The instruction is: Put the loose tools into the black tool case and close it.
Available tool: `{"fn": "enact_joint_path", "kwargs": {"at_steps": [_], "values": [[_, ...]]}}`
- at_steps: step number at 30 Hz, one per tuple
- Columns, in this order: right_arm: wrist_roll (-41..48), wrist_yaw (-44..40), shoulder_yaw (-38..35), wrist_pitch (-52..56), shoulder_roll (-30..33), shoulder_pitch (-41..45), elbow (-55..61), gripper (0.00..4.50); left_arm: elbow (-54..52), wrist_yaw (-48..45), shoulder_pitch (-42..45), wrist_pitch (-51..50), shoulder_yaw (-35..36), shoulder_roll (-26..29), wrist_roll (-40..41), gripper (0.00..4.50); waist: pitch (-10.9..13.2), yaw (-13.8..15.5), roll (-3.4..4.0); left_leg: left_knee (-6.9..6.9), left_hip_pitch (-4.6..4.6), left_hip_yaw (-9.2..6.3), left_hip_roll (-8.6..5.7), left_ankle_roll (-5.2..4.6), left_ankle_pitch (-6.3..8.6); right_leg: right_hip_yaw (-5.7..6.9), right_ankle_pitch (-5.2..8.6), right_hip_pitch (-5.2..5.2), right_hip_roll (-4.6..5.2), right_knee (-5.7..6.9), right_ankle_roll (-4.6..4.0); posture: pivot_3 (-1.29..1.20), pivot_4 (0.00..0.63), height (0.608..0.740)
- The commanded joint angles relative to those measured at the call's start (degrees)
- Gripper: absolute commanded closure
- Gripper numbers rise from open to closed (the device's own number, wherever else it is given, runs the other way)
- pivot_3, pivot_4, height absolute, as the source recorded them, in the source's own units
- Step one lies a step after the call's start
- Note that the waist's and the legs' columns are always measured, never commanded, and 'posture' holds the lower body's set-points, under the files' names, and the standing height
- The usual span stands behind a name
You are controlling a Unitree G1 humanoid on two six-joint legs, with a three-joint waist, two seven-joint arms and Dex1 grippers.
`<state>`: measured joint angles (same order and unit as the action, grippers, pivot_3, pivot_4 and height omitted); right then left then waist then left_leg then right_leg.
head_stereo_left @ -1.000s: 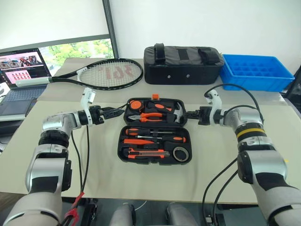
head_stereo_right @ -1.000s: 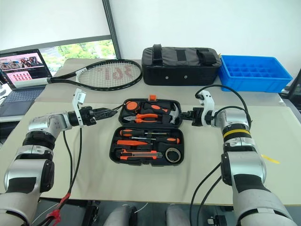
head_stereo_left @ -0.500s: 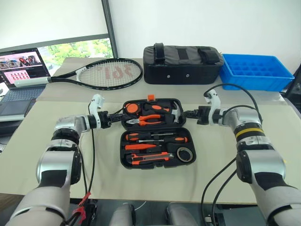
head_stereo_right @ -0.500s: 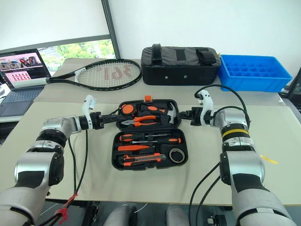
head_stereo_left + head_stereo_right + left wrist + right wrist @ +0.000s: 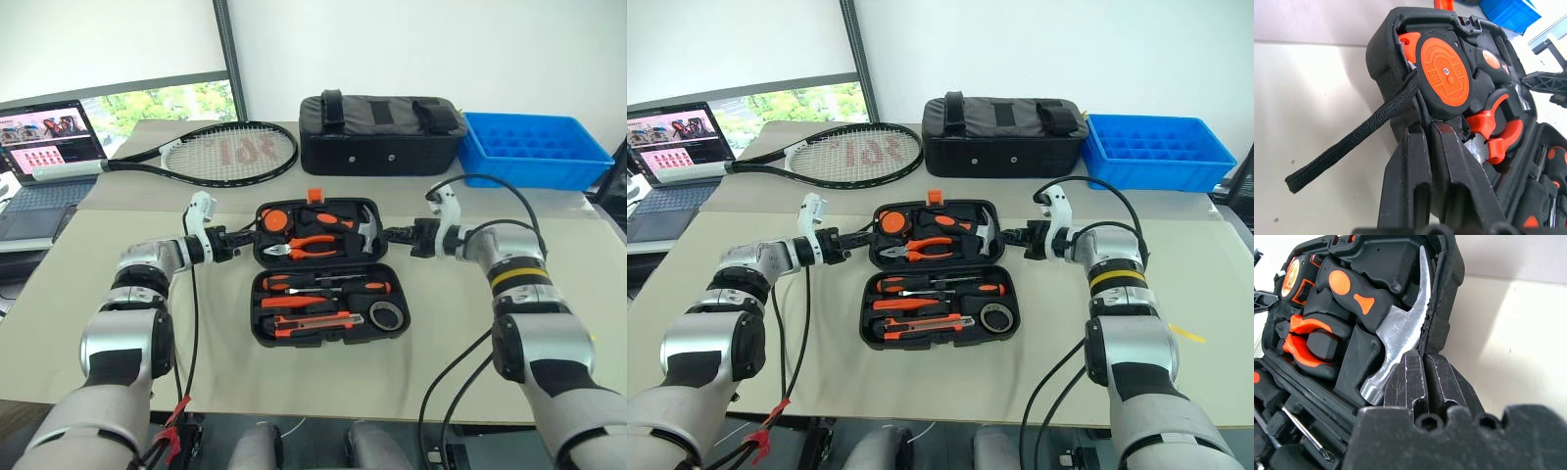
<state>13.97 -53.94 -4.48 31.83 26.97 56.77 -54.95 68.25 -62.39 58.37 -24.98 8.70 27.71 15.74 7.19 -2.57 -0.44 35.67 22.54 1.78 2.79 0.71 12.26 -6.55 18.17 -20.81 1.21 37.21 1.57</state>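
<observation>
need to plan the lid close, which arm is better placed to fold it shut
Neither clearly: both share it. The left pincer is shut on the left edge of the black tool case lid, the right pincer shut on its right edge by the hammer. The tools sit in their slots.

tool case (image 5: 323, 338): matt black moulded plastic, grainy rim | hammer head (image 5: 1400, 333): bare brushed metal, dull sheen | tape measure (image 5: 1444, 78): smooth orange plastic face, woven black cloth strap | bag (image 5: 380, 132), upper centre: black fabric | tray (image 5: 534, 149), upper right: glossy blue plastic | table (image 5: 225, 362): matt beige
</observation>
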Motion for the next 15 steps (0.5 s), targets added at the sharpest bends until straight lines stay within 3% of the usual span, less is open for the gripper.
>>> {"fn": "enact_joint_path", "kwargs": {"at_steps": [1, 9, 15], "values": [[2.05, -2.27, -2.3, -5.89, 0.06, 0.06, 6.25, 4.5, -5.22, -1.49, 0.86, 4.84, 0.99, 0.43, 0.28, 4.44, 0.0, 0.02, 0.0, 0.0, 0.06, -0.01, 0.0, 0.0, 0.0, 0.01, 0.0, -0.04, 0.0, 0.0, 0.0, 0.0, 0.15, 0.708], [3.15, -3.8, -3.12, -13.09, -0.06, -4.41, 13.82, 4.5, -16.92, -0.17, -4.94, 20.41, 0.83, 0.07, -0.51, 4.44, 0.0, -0.01, 0.01, 0.03, 0.33, -0.08, 0.03, 0.04, -0.03, 0.07, -0.06, -0.37, 0.01, 0.44, 0.0, 0.0, 0.15, 0.708], [1.95, -6.14, -2.23, -25.05, -0.26, -9.5, 18.84, 4.5, -23.71, 2.41, -11.12, 31.51, -1.9, 0.92, -5.06, 4.44, -0.01, 0.14, 0.02, 0.03, 0.34, -0.09, 0.03, 0.04, -0.03, 0.08, -0.06, -0.37, 0.02, 0.43, 0.0, 0.0, 0.15, 0.708]]}}
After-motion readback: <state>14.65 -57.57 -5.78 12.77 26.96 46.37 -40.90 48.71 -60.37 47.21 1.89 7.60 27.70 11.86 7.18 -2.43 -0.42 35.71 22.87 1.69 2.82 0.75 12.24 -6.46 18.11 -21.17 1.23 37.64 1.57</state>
